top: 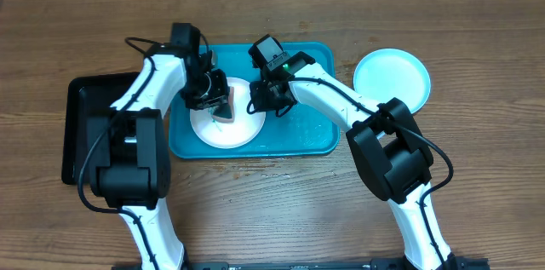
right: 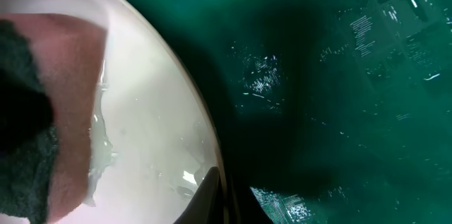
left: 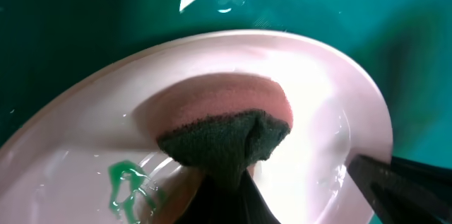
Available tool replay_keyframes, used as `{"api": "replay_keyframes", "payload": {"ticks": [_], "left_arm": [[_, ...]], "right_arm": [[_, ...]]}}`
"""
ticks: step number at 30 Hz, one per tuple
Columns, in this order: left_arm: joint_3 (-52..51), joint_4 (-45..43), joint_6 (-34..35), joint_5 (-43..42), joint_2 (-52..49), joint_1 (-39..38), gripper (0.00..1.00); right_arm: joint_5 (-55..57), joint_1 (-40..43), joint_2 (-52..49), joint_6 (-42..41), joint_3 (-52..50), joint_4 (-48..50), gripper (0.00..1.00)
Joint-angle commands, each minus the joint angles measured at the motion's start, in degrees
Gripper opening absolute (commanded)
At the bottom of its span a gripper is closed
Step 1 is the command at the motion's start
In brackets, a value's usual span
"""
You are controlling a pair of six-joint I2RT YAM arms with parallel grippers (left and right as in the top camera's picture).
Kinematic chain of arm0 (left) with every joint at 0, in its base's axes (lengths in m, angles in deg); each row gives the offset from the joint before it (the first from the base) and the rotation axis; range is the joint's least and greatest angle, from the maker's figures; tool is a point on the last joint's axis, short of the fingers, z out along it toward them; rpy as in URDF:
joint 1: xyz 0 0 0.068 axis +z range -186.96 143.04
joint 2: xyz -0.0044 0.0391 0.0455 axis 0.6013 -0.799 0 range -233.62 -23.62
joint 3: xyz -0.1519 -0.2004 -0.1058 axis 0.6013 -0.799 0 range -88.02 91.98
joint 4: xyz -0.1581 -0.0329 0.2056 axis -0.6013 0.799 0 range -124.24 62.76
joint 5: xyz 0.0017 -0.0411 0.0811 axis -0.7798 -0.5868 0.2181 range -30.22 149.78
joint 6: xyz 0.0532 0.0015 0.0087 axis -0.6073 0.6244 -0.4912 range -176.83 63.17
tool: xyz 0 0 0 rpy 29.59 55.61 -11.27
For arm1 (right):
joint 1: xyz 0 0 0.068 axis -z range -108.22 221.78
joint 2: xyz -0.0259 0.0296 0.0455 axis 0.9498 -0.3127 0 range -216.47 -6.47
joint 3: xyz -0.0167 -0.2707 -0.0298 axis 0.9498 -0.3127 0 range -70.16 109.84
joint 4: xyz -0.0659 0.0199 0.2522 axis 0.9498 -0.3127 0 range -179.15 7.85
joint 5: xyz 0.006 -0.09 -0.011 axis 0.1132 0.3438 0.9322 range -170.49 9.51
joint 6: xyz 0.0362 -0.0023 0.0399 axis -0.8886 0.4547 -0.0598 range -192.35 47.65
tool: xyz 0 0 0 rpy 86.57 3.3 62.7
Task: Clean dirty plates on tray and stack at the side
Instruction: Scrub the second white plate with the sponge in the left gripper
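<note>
A white plate point(top: 213, 132) lies in the left half of the turquoise tray point(top: 308, 130). My left gripper point(top: 220, 100) is shut on a pink sponge with a dark green scouring side point(left: 226, 118) and presses it onto the plate's centre point(left: 85, 132). A teal-green smear point(left: 127, 181) lies beside the sponge. My right gripper point(top: 258, 104) is shut on the plate's right rim, which sits pinched between its fingers point(right: 220, 199). A light blue plate point(top: 392, 78) rests on the table to the right of the tray. The yellow-green plate is out of view.
A smaller black tray point(top: 85, 125) sits on the wooden table just left of the turquoise tray, under my left arm. The right half of the turquoise tray point(right: 353, 75) is wet. Both arms reach over the tray.
</note>
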Motion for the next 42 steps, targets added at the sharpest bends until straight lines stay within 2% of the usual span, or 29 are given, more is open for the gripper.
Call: {"api": "replay_keyframes", "payload": {"ticks": [1, 8, 11, 16, 19, 20, 23, 34, 40, 42], "left_arm": [[-1.4, -0.7, 1.9, 4.3, 1.0, -1.3, 0.04], [-1.0, 4.4, 1.9, 23.3, 1.0, -0.1, 0.04], [-0.2, 6.7, 1.9, 27.8, 1.1, 0.9, 0.04], [3.0, 8.3, 3.8, 26.3, 1.1, 1.4, 0.04], [3.8, 7.2, 4.3, 15.7, 1.1, 1.2, 0.04], [3.7, 6.2, 4.2, 8.2, 1.0, 0.9, 0.04], [3.0, 5.0, 4.2, 4.3, 1.0, -0.1, 0.04], [-1.6, 9.0, 2.6, 5.6, 0.8, -6.7, 0.04], [-1.6, 12.1, 2.8, 19.0, 0.8, -5.7, 0.04], [-1.6, 12.7, 3.7, 27.5, 0.8, -4.4, 0.04]], "right_arm": [[2.6, -0.4, -2.2, -0.3, -0.3, -0.4, 0.04], [2.7, -0.4, -2.2, -0.3, -0.3, -0.9, 0.04], [2.7, -0.4, -2.2, -0.3, -0.3, -1.0, 0.04], [2.7, -0.4, -2.2, -0.3, -0.3, -0.6, 0.04], [2.7, -0.4, -2.2, -0.3, -0.3, -0.5, 0.04], [2.7, -0.4, -2.2, -0.3, -0.3, -0.3, 0.04], [2.7, -0.4, -2.2, -0.3, -0.3, -0.2, 0.04], [2.7, -0.4, -2.2, -0.3, -0.3, -0.4, 0.04], [2.7, -0.4, -2.2, -0.2, -0.3, -1.1, 0.04], [2.7, -0.4, -2.2, -0.2, -0.3, -1.3, 0.04]]}}
